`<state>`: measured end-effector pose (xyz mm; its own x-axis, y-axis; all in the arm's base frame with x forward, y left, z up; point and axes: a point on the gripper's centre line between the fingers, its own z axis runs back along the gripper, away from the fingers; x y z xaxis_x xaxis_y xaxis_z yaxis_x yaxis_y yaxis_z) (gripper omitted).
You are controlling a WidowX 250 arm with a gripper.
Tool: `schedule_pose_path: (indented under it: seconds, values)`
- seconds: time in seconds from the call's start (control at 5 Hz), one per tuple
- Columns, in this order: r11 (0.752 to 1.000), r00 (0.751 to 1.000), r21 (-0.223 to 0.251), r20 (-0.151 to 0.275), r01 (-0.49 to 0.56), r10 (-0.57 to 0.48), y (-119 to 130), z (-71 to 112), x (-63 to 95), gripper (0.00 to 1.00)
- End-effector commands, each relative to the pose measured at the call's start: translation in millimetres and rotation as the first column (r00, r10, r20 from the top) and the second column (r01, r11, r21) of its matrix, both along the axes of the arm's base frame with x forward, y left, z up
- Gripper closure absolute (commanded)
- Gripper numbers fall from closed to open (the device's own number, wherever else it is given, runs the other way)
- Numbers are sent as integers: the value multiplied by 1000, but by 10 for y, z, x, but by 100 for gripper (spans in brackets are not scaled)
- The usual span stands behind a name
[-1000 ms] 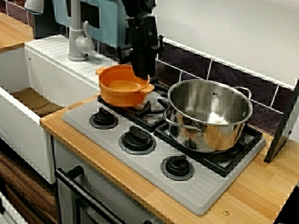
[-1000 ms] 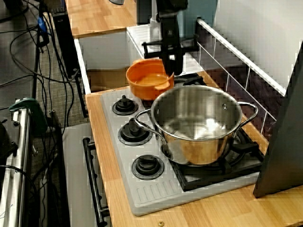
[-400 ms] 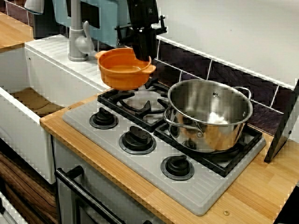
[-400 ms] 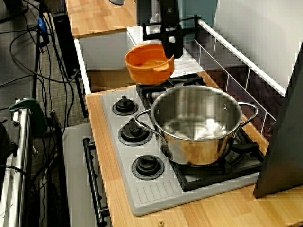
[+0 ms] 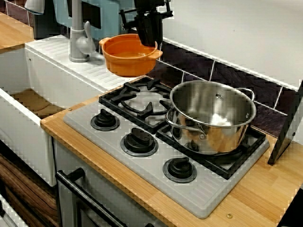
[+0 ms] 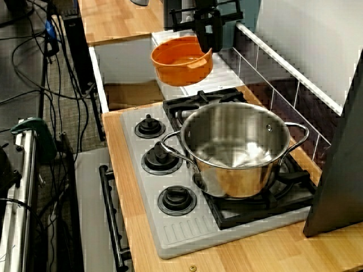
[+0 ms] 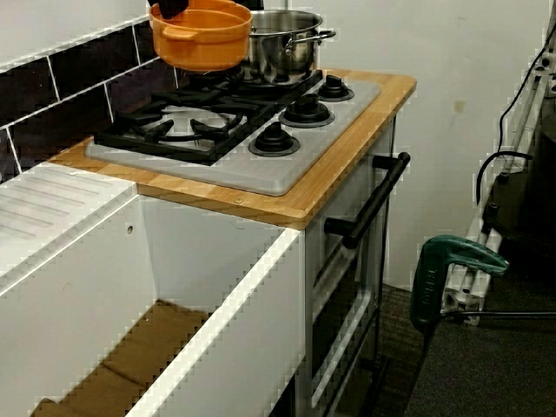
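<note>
My black gripper is shut on the far rim of an orange two-handled pot. It holds the pot in the air, tilted slightly, over the back left corner of the hob and the edge of the white drainboard. In the view along the counter the gripper pinches the pot at its right rim. From the sink end, the pot hangs above the empty black burner grate; only a dark tip of the gripper shows at the top edge. The pot looks empty.
A large steel pot stands on the right-hand burner. Three knobs line the grey hob. A grey tap and a deep white sink lie to the left. Dark tiles run behind. A black slab leans at the far right.
The gripper has lifted the orange pot off the back left burner, almost straight up. The steel pot has not moved.
</note>
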<state>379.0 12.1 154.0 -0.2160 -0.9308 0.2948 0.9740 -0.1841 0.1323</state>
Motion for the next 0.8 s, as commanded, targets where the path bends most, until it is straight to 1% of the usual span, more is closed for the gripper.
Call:
schedule_pose_path:
  seconds: [0.0, 0.4, 0.6]
  values:
    - [999, 999, 42, 51, -6, 4, -52, -119, 184, 100]
    - [998, 1000, 52, 22, -21, 20, -92, -345, 288, 100]
    - [997, 999, 74, 21, -28, 27, -103, -437, 341, 100]
